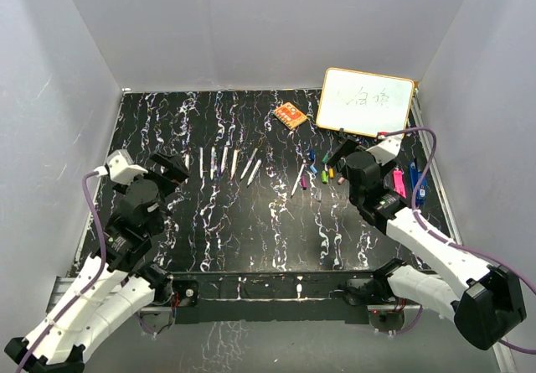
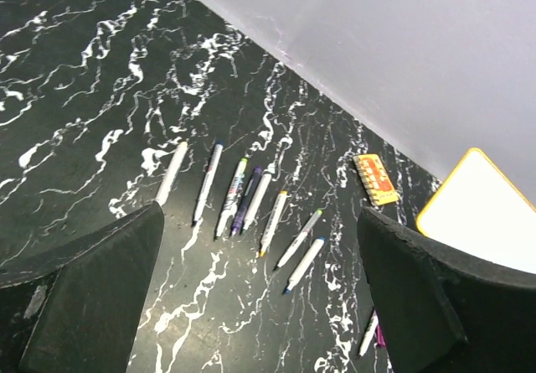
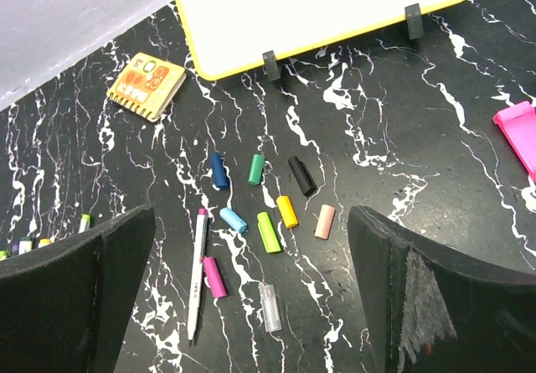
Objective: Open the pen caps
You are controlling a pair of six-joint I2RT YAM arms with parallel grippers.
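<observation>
Right gripper (image 3: 249, 247) gapes above the loose pen caps (image 3: 287, 211).

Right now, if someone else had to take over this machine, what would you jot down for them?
Left tool: open, empty, facing the row of pens.
Right tool: open, empty, by the loose caps.
Things: the caps lie in a cluster in front of the whiteboard, with one more pen beside them. The row lies further left.
Done: nine caps lie loose, and no pen in view seems to wear one.
Left: probably nothing. Check the tips in the row, which are too small to be sure of.
</observation>
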